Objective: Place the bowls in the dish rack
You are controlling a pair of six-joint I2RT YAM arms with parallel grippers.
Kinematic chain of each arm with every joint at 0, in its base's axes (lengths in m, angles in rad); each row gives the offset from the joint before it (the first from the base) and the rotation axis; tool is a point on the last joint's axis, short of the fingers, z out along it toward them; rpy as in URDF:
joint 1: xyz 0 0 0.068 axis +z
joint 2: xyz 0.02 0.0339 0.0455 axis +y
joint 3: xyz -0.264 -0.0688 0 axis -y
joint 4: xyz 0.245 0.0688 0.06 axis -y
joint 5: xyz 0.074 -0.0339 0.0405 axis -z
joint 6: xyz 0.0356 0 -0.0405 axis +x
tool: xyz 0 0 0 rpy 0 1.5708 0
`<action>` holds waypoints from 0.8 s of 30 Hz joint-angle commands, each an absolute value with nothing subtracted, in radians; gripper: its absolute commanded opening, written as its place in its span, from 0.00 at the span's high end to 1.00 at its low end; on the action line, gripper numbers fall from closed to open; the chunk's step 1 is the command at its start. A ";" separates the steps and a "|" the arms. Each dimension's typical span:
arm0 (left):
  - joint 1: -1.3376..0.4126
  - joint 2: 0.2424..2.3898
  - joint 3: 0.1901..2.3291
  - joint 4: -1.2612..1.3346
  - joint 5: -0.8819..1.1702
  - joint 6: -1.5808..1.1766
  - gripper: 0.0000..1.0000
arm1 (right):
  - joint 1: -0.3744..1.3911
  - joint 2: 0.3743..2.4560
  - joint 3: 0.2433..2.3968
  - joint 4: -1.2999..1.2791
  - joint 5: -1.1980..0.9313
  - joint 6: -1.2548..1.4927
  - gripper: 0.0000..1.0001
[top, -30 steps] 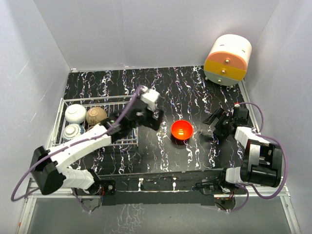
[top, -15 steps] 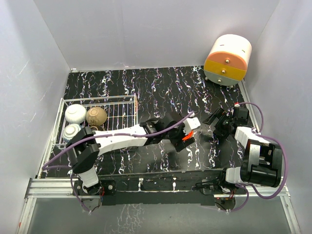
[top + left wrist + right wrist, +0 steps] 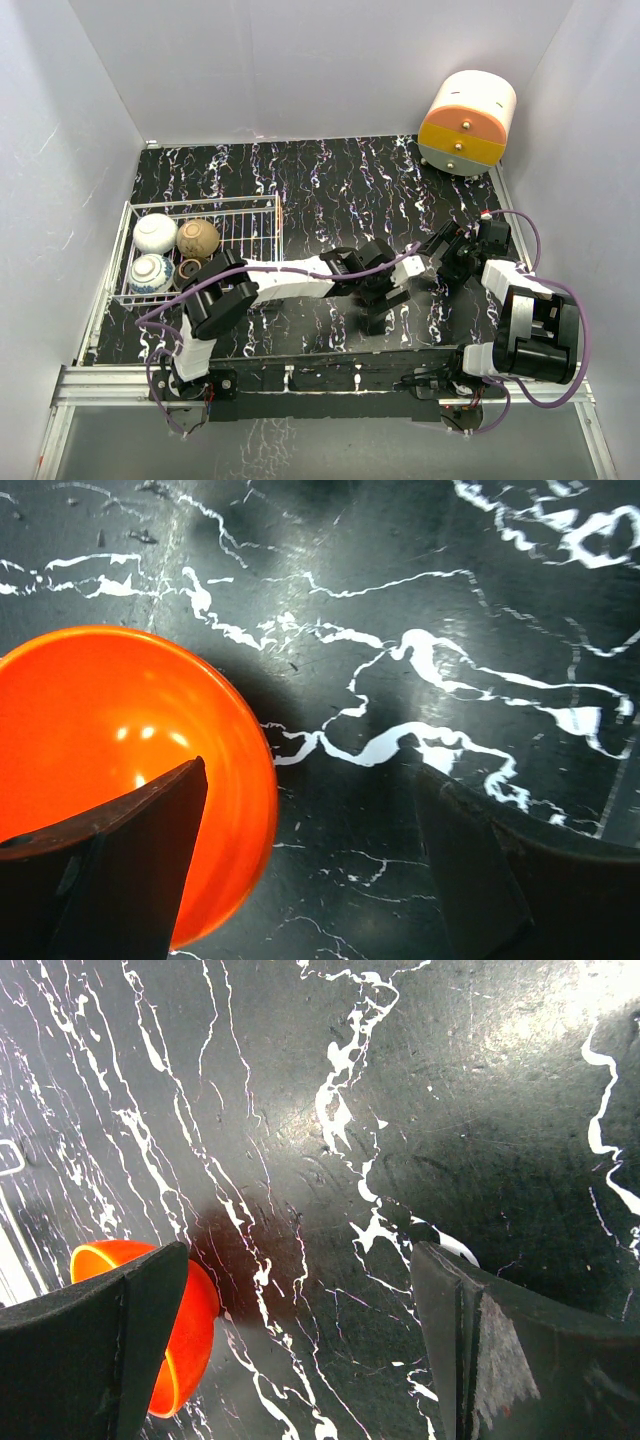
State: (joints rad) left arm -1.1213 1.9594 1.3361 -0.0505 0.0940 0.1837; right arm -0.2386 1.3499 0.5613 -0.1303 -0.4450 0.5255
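Four in dish rack (image 3: pixel 255 205): white bowl (image 3: pixel 155 232), brown bowl (image 3: pixel 198 238), blue-and-white bowl (image 3: pixel 151 271), small brown bowl
Left fingers (image 3: pixel 130 860): wide — straddling red-orange bowl (image 3: pixel 110 730) rim
Right fingers (image 3: pixel 110 1350): wide — empty

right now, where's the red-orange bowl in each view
top external: not visible; the left end effector covers its spot, centre-right.
left wrist: red-orange bowl fills the left side.
right wrist: bowl at lower left.
shared landmark: black white-veined tabletop.
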 commanded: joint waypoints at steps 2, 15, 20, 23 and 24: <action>-1.126 1.991 1.379 -0.043 -0.001 0.216 0.21 | -0.245 1.367 0.577 -0.121 -0.445 0.519 0.02; -1.126 1.970 1.306 0.008 -0.044 0.180 0.71 | -0.245 1.358 0.568 -0.122 -0.441 0.520 0.02; -1.126 1.972 1.293 0.017 -0.061 0.174 0.88 | -0.245 1.352 0.566 -0.127 -0.437 0.517 0.02; -1.126 1.947 1.299 0.010 -0.070 0.161 1.00 | -0.245 1.353 0.567 -0.127 -0.437 0.517 0.02; -1.126 1.931 1.303 0.007 -0.075 0.151 1.00 | -0.245 1.354 0.568 -0.127 -0.435 0.517 0.02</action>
State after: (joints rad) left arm -1.1217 1.9919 1.3148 0.0544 -0.0765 0.1921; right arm -0.2390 1.3502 0.5613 -0.1299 -0.4450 0.5255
